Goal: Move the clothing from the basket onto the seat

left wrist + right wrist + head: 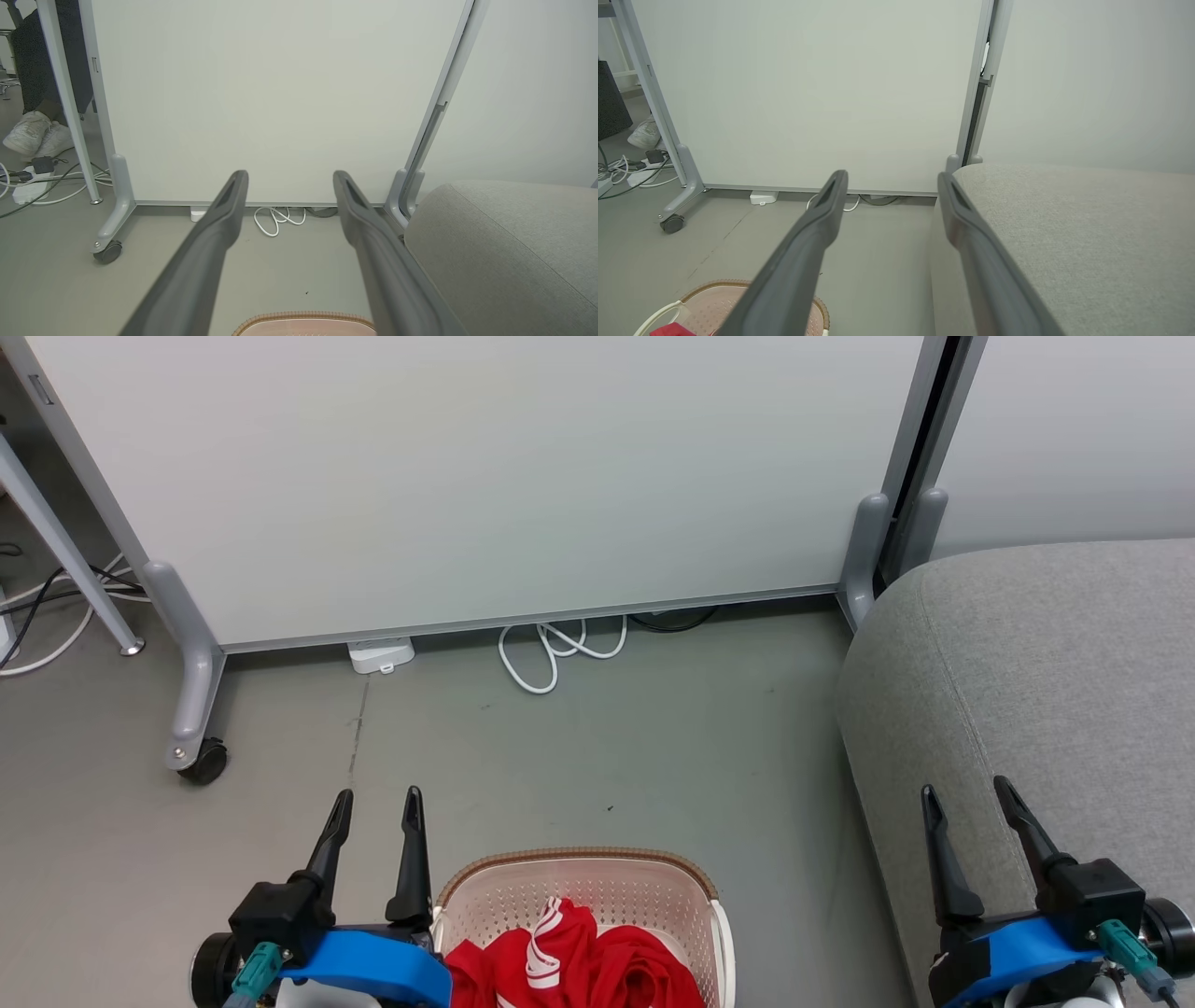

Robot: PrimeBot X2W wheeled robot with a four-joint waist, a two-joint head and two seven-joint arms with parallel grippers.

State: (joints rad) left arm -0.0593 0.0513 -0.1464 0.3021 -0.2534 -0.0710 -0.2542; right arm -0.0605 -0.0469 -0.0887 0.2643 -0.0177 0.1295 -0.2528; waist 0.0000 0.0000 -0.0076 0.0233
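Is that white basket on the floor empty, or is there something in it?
Not empty: crumpled red clothing with white stripes lies inside the basket. How much is in there cannot be told, since the picture's bottom edge cuts it off.

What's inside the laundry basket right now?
Red clothing with white stripes lies bunched inside the basket. The fabric covers the basket's floor, so anything beneath it, and how many garments there are, cannot be seen.

Basket (pixel 607 896): perforated matt plastic, cream; rim looks woven, brown.
Clothing (pixel 607 966): soft red cloth, creased, white stripes.
Seat (pixel 1046 681): grey woven upholstery, matt, coarse-grained.
Floor (pixel 653 756): smooth, matt grey.
Cable (pixel 560 649): smooth white plastic sheath.
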